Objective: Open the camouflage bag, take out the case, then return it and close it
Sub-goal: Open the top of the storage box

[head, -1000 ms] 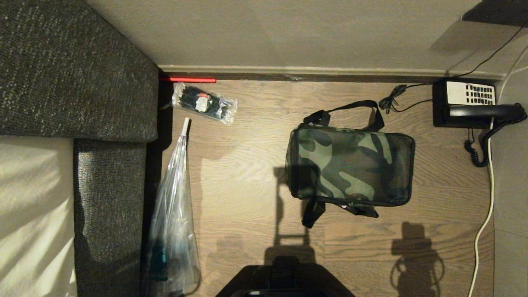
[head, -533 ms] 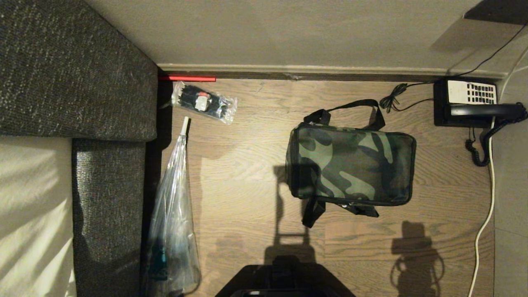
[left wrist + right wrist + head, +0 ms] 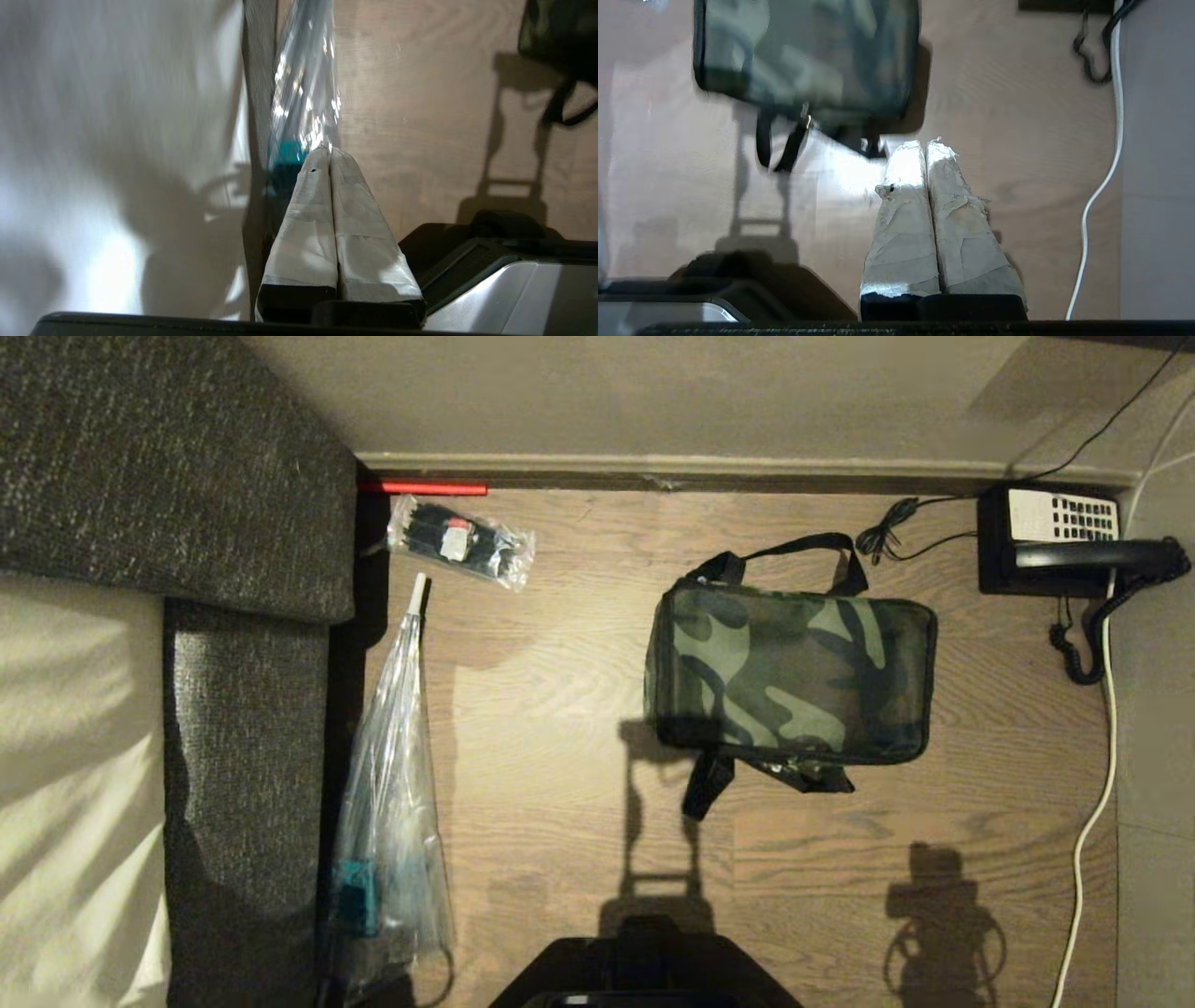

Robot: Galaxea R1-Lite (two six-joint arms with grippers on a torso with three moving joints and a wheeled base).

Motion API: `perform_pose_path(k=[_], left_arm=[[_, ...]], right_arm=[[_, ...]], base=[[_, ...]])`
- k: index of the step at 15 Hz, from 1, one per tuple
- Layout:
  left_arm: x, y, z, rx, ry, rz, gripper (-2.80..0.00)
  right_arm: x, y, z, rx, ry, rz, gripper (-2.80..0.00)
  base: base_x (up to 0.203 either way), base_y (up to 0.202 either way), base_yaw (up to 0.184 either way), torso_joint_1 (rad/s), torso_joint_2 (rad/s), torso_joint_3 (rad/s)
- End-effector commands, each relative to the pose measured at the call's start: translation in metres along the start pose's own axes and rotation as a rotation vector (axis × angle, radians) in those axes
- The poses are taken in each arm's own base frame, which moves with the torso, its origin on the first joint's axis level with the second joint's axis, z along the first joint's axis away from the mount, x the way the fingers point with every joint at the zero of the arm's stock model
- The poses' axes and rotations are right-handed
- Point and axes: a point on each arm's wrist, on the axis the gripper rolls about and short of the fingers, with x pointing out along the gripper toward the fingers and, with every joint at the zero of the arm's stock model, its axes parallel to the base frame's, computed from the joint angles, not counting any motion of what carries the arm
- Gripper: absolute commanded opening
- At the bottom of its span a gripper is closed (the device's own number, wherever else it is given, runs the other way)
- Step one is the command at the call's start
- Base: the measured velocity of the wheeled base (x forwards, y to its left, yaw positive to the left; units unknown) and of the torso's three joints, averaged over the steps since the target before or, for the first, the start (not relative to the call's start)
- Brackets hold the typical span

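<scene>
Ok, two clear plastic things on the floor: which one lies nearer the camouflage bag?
The small clear packet of dark parts by the baseboard, beside the red strip. The long tapered plastic umbrella lies farther off, along the sofa.

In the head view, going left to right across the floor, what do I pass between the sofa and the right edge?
Sofa → long clear plastic umbrella → small packet of black parts → camouflage bag → black desk telephone → white cable.
</scene>
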Motion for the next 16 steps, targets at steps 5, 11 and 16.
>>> perform_pose_path(k=[5, 11, 16], left_arm=[[0.0001, 0.0, -0.0003, 0.003, 0.0, 0.0, -2.8], [0.0001, 0.0, -0.0003, 0.001, 0.0, 0.0, -2.8], [0.0001, 0.0, -0.0003, 0.001, 0.0, 0.0, -2.8]], right_arm=[[0.0015, 0.0003, -0.0114, 0.0, 0.038, 0.002, -2.8], [0.0015, 0.0003, -0.0114, 0.0, 0.038, 0.002, -2.8], [0.0015, 0.0005, -0.0115, -0.038, 0.039, 0.012, -2.8]], base=[[-0.049, 0.0, 0.0, 0.003, 0.0, 0.001], [-0.066, 0.0, 0.0, 0.001, 0.0, 0.001], [-0.027, 0.0, -0.001, 0.0, 0.0, 0.001]])
